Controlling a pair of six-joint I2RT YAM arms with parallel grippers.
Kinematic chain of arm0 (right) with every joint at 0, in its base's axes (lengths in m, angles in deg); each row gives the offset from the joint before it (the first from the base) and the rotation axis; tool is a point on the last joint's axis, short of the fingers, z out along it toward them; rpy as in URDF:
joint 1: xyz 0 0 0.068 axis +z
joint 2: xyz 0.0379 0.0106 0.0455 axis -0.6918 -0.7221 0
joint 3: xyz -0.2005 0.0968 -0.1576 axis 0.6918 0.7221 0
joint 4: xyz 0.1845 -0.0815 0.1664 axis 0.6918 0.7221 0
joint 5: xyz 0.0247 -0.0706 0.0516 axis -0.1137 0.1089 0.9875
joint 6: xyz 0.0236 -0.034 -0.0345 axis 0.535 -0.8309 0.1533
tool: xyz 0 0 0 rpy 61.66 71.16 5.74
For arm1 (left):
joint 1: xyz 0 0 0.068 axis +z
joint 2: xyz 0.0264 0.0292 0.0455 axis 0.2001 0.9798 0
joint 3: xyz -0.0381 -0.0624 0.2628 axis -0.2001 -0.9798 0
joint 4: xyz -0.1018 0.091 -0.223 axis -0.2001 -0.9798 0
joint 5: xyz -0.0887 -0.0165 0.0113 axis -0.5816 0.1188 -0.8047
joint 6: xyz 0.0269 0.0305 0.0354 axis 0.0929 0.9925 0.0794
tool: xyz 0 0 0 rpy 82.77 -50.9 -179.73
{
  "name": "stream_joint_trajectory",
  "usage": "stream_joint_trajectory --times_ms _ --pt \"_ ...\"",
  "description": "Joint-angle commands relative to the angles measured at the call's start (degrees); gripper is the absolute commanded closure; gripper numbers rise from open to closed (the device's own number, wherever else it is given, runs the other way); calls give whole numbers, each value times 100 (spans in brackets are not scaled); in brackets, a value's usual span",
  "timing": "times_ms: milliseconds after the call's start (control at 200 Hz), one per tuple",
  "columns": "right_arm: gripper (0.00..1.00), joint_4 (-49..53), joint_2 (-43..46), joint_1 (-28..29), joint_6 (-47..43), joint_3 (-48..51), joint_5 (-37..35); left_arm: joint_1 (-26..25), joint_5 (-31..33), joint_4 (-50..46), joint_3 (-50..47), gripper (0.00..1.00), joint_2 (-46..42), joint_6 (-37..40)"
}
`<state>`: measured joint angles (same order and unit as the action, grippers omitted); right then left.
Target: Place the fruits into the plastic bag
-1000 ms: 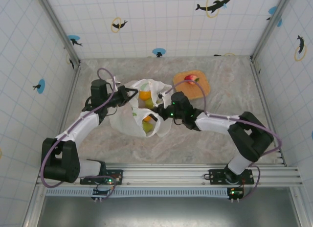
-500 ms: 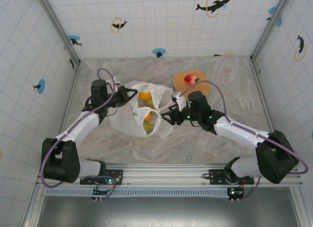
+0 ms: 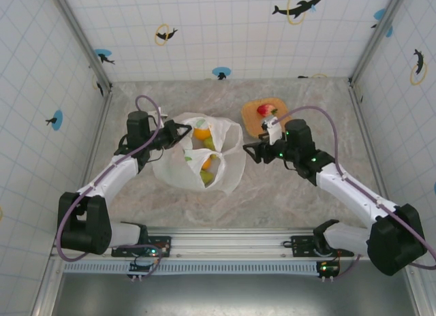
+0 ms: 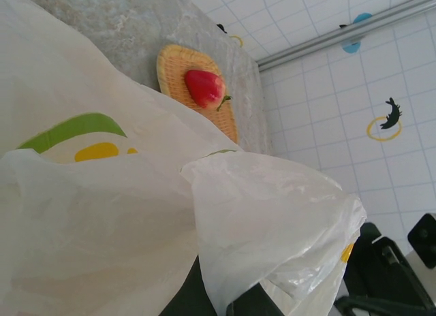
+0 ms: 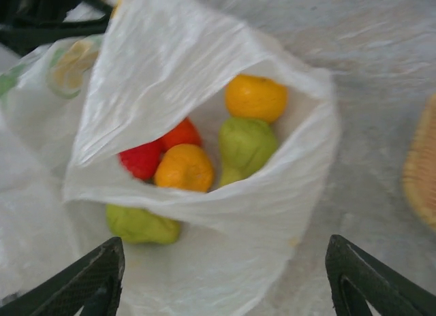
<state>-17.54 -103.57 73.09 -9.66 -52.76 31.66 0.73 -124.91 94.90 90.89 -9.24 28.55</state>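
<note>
The plastic bag point(image 3: 174, 167) lies mid-table with its mouth open toward the right. Inside it the fruits show: an orange point(image 5: 255, 97), a green pear point(image 5: 245, 144), another orange point(image 5: 182, 167), a red apple point(image 5: 142, 159) and a green fruit point(image 5: 142, 224). My left gripper point(image 3: 180, 133) is shut on the bag's left rim; the film point(image 4: 266, 220) drapes over its fingers point(image 4: 182, 301). My right gripper point(image 3: 248, 152) hovers open just right of the bag's mouth, its fingertips point(image 5: 92, 275) spread wide with nothing held. One red fruit point(image 3: 265, 110) rests on the tray, also seen as the red fruit point(image 4: 204, 88).
The flat orange-tan tray point(image 3: 253, 122) sits at the back right of the bag, close behind my right gripper; the tray point(image 4: 178, 65) also appears past the bag film. Marble tabletop point(image 3: 293, 193) lies bare on the right, and tiled walls enclose the table.
My right arm has drawn back rightward out of the bag's mouth, gripper open. The bag's right side has spread toward the right. The left gripper has held still on the rim.
</note>
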Motion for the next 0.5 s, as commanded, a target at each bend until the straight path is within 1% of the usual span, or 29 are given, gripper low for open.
stream_joint_trajectory --times_ms 0,100,140,175,285,495 --pt "12 138 -27 -208 -56 -306 -867 61 44 -52 40 100 -108 84" --pt "3 149 -438 -426 -23 -515 -1782 61 31 -55 46 100 -97 72" --pt "1 211 -690 -533 -20 -665 -2030 61 26 -52 46 100 -91 70" --pt "0 298 -949 -633 -40 -844 -2152 57 25 -53 51 100 -91 71" --pt "1 375 -1727 -889 -141 -1322 -2184 62 31 -59 44 100 -91 67" --pt "0 466 -3073 -1219 -169 -2360 -1867 61 -5 -81 56 100 -47 53"
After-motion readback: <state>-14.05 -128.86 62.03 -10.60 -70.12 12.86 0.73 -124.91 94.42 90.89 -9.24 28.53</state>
